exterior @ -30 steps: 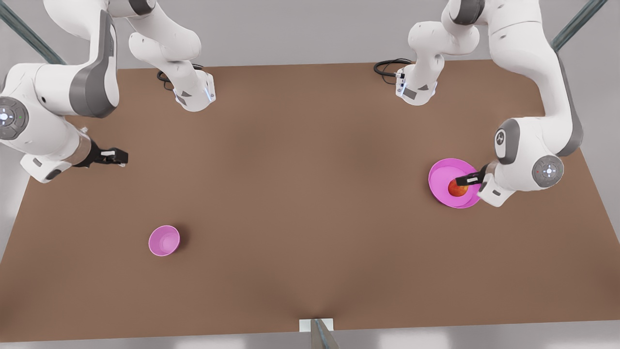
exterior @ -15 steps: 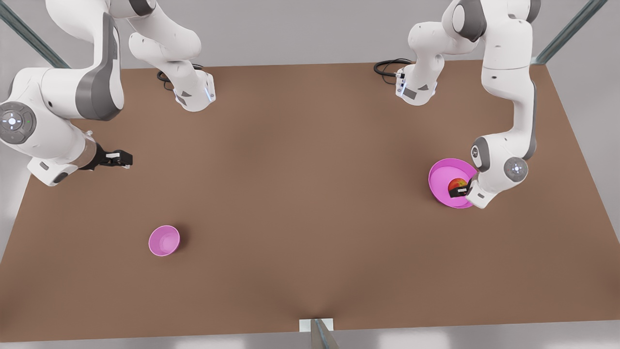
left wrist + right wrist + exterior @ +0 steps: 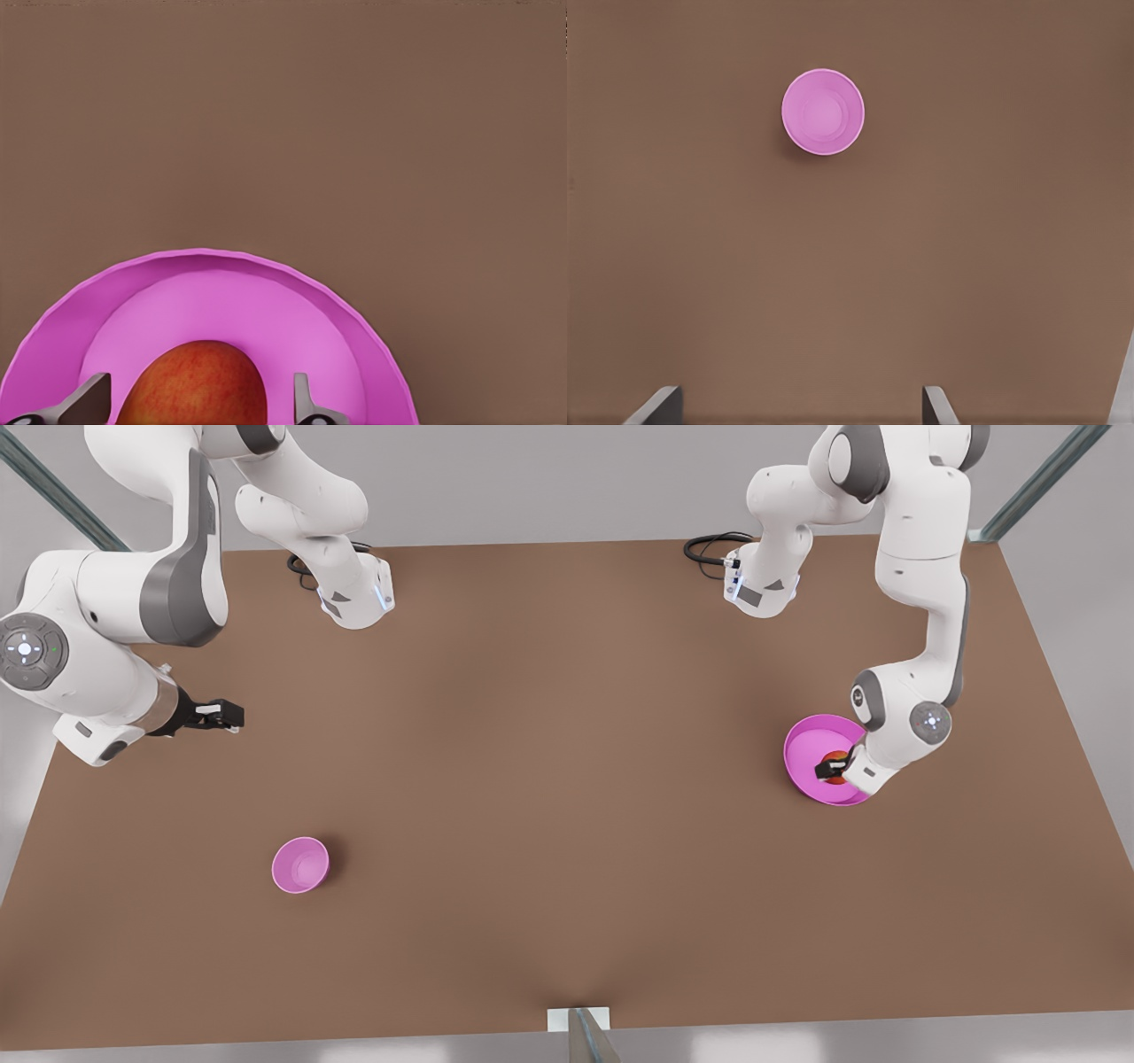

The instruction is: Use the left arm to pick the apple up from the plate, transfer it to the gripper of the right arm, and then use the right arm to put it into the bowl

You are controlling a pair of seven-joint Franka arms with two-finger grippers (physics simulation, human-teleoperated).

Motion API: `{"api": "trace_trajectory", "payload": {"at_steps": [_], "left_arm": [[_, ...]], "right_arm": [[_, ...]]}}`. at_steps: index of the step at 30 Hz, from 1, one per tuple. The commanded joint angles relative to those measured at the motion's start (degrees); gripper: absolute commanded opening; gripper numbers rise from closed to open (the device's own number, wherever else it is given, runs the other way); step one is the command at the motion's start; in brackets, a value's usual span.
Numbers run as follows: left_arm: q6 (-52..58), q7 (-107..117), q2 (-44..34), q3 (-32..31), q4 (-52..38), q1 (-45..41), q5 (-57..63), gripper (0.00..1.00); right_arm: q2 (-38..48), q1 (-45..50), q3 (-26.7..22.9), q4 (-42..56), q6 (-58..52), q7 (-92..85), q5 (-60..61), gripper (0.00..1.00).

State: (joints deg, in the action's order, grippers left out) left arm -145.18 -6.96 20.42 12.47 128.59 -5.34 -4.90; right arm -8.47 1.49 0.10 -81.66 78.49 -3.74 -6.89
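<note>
On my left wrist view the left tool (image 3: 195,403) stands open, one finger (image 3: 84,403) on each side of the red apple (image 3: 195,385), which sits on the pink plate (image 3: 266,283) at the table's (image 3: 567,779) 3 o'clock. The pink bowl (image 3: 300,864) is at 8 o'clock. My right tool (image 3: 223,715) waits open at 9 o'clock, holding nothing.

The tabletop (image 3: 567,797) is a plain brown surface. A pink plate (image 3: 808,772) lies on it at the front view's right, and a small pink bowl (image 3: 300,864) stands on it at the front view's left, well apart from the plate. Two white arm bases (image 3: 354,598) and black cables (image 3: 709,547) sit at its far edge.
</note>
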Motion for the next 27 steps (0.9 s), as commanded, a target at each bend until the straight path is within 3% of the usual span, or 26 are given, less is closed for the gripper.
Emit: {"api": "trace_trajectory", "payload": {"at_steps": [1,18,23,27], "left_arm": [[-4.68,-3.67,0.23,0.01,0.25,0.07,-0.20,1.00],[-4.59,-3.50,2.17,0.01,1.93,0.07,-0.29,1.00],[-2.48,-3.50,2.17,0.01,1.93,0.16,-0.29,0.94],[-2.57,-3.67,2.17,0.01,1.93,0.16,-0.29,0.80]], "right_arm": [[0.03,0.00,-0.01,0.01,-0.09,-0.21,0.03,1.00],[-0.32,0.09,0.08,0.01,-0.35,-0.30,0.21,1.00],[-0.41,0.09,-0.01,0.01,-0.35,-0.30,0.38,1.00],[-0.41,0.09,-0.01,0.01,-0.35,-0.30,0.38,1.00]]}}
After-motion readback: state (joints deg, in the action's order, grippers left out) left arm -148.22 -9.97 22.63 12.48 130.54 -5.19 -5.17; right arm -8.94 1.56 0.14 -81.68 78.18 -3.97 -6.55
